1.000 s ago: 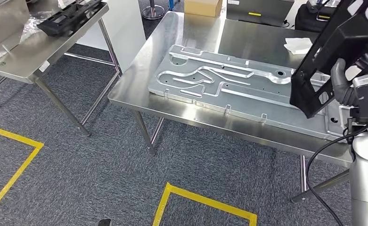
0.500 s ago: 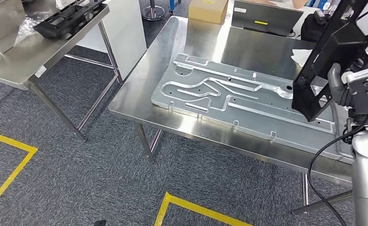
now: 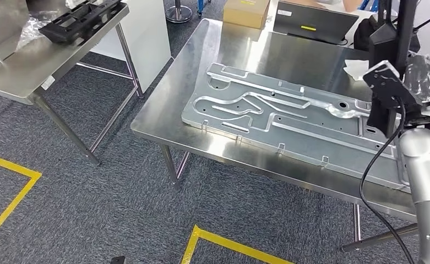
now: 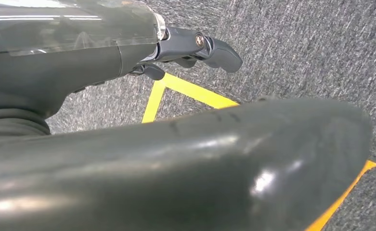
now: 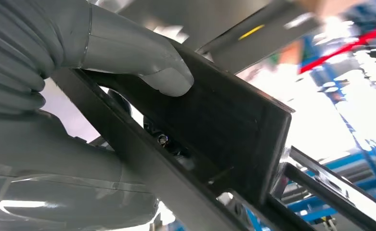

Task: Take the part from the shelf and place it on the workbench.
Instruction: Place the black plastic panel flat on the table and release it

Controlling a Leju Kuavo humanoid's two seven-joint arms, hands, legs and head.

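My right hand (image 5: 56,96) holds the black frame part (image 5: 210,125), with the thumb (image 5: 142,62) pressed on its flat face. In the head view the part (image 3: 386,41) stands nearly upright and edge-on, above the right end of the steel workbench (image 3: 289,55). My wrist and its camera box hide most of the grip there. The part hangs above the table surface, not touching it. In the left wrist view my left hand (image 4: 186,45) hangs over the carpet with its fingers loosely apart and nothing in them.
A large machined aluminium plate (image 3: 289,115) covers much of the workbench. A cardboard box (image 3: 247,11), a dark flat case (image 3: 311,22) and a white cloth (image 3: 355,69) sit at the back. Another steel table (image 3: 31,66) at left carries a black part (image 3: 80,19). Yellow tape (image 3: 229,242) marks the floor.
The view has shifted slightly. My right wrist has turned, and the black part has swung from a tilted broadside pose to nearly upright and edge-on over the table's right end.
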